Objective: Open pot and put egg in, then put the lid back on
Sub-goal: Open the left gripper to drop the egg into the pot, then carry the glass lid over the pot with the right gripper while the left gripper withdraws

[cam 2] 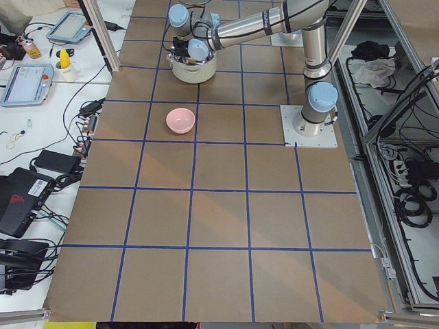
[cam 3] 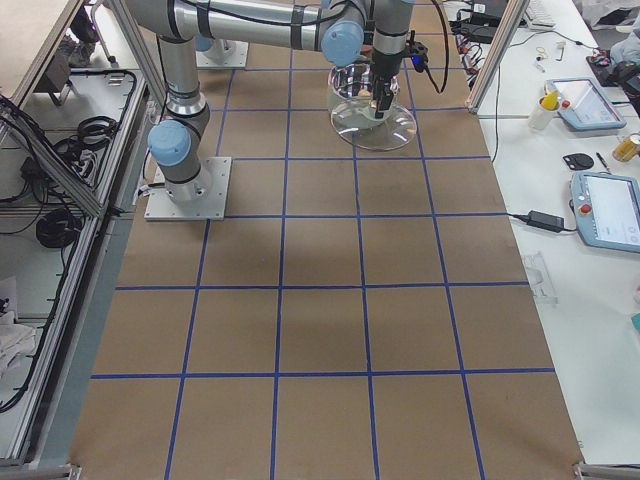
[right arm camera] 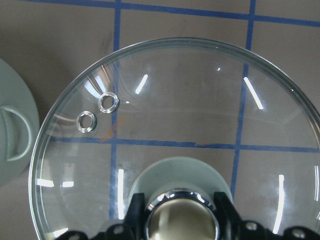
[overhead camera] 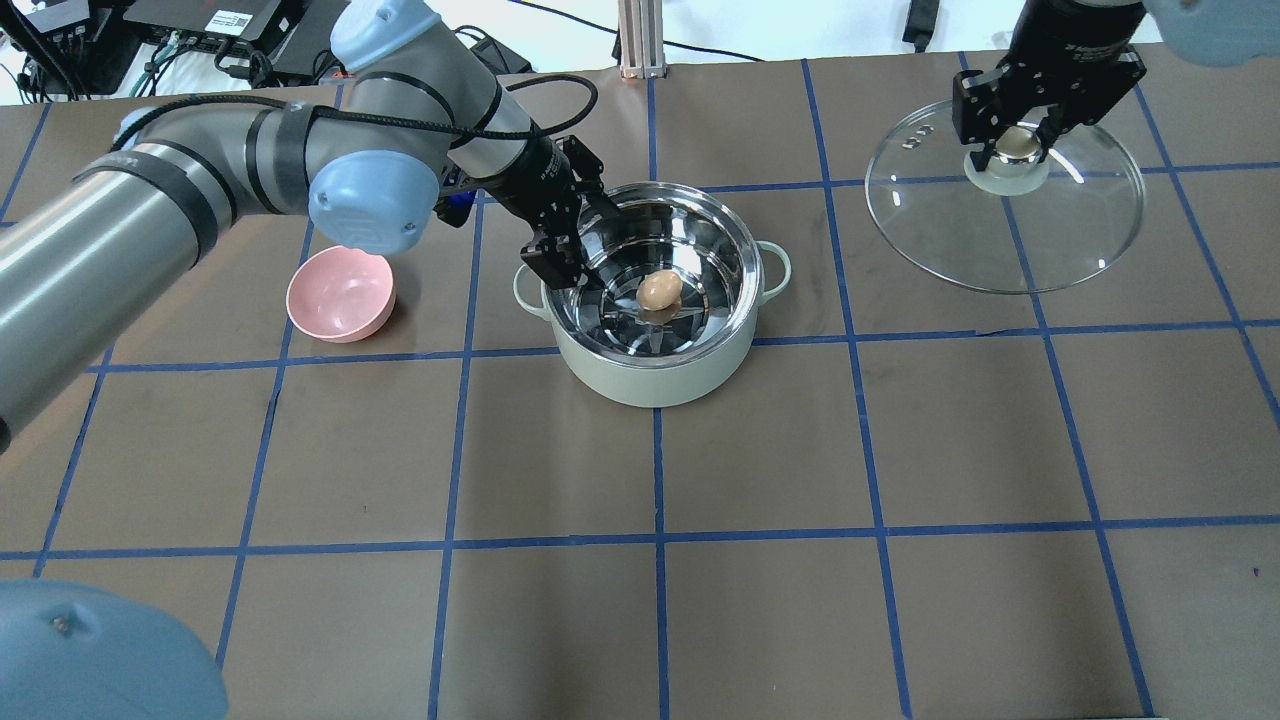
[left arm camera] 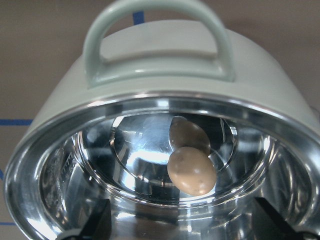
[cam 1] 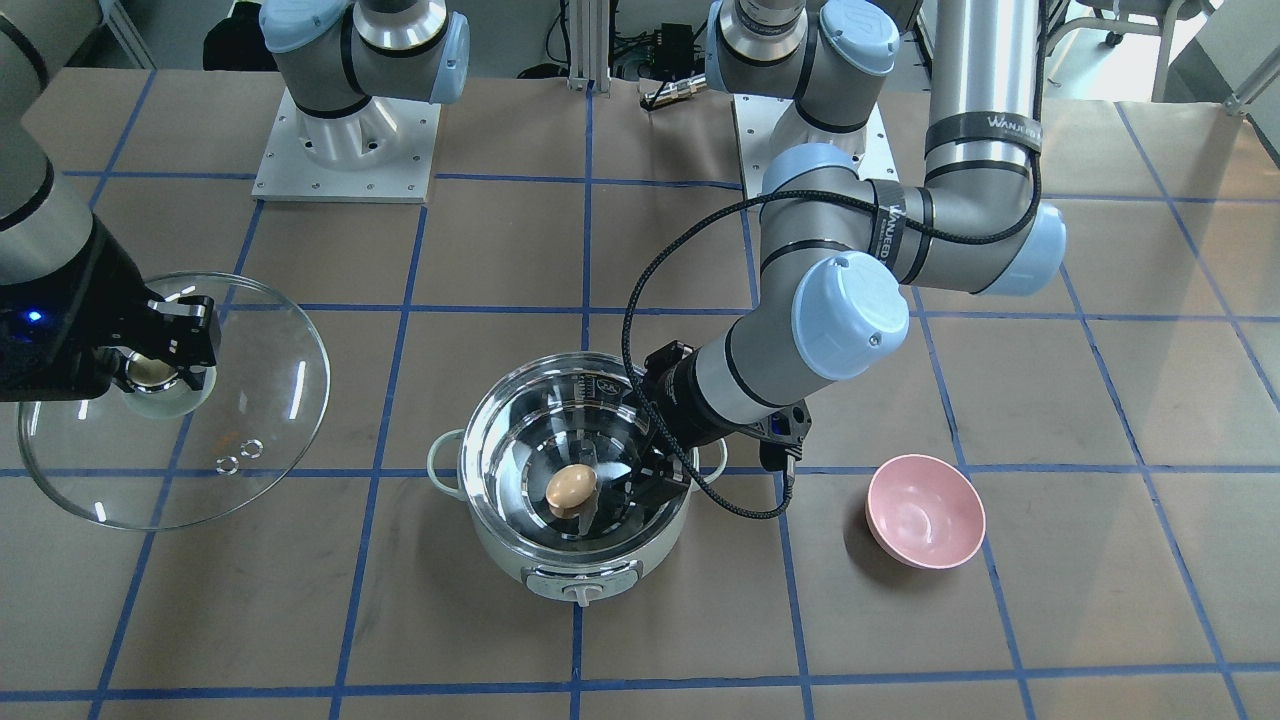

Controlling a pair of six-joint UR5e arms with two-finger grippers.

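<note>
Overhead exterior: left fingers (overhead camera: 552, 262) apart above pot's rim; right fingers (overhead camera: 983, 140) clamped on lid (overhead camera: 1000, 240) knob (overhead camera: 1018, 148). Risk: lid returns before left fingers clear, glass strikes them.

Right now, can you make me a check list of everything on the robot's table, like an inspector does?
Surface: brown table with a blue tape grid.
Pot: uncovered, upright, mid-table.
Egg: lying loose on the pot's steel bottom.
Lid: off the pot, held by its knob, away on the robot's right.
Clutter: one pink bowl, empty, on the robot's left of the pot.
Left gripper: open, above the pot's rim, not touching the egg.
Right gripper: shut on the lid's knob.
Cables: black cable loops off the left arm close to the pot's rim.
Surroundings: control tablets on side benches.
</note>
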